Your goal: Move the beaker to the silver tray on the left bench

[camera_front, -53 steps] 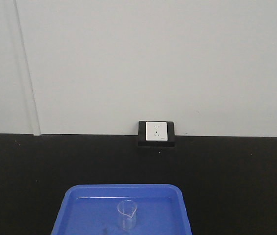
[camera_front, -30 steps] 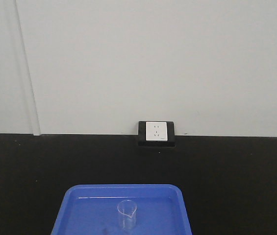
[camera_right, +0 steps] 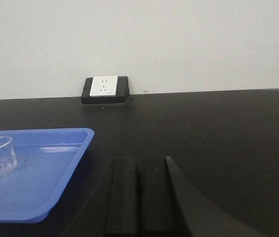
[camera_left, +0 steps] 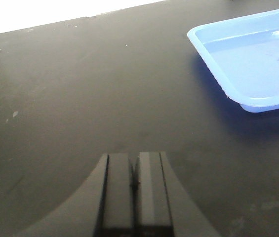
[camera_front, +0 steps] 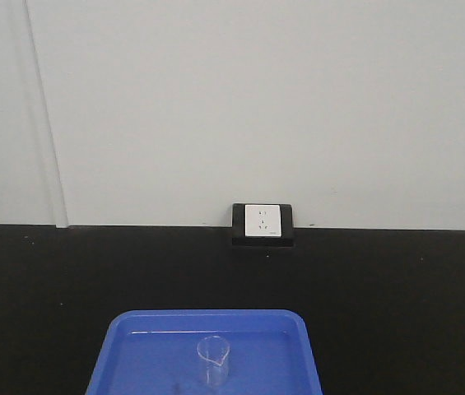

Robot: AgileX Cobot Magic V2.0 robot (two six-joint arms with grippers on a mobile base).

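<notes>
Beaker point(camera_front: 213, 360): small, clear glass, upright, pouring lip visible. Stands inside the tray at the lower centre of the front view, and at the lower left of the right wrist view. Appears empty. Nothing is touching it.

Blue tray point(camera_front: 207, 316): plastic, raised rim. Holds the beaker and nothing else that can be seen. Rests on the countertop.

Right gripper point(camera_right: 139, 170): fingers together, holding nothing. Sits well above the counter, back from the tray and apart from the beaker, with the tray at the left of its view.

Left gripper point(camera_left: 135, 165): fingers together with only a thin seam between them, holding nothing. Sits over bare counter, with the tray in the upper right of its view.

Black countertop point(camera_front: 397, 288): matte, runs back to a pale wall.

Wall socket point(camera_front: 264, 221): white plate in a black housing, at the wall's foot behind the tray.

Silver tray: not in any view.

Hazards, as a judgement:
- Either gripper must spread its fingers before reaching in, or it will knock the glass over.
- The tray rim lies across a low approach and could catch a finger.
- An off-centre squeeze could tip the beaker or slide it across the smooth tray floor.
- The clear walls make its edges hard to judge.
- The destination is out of sight, so the carry is long and a light grip may slip.
</notes>
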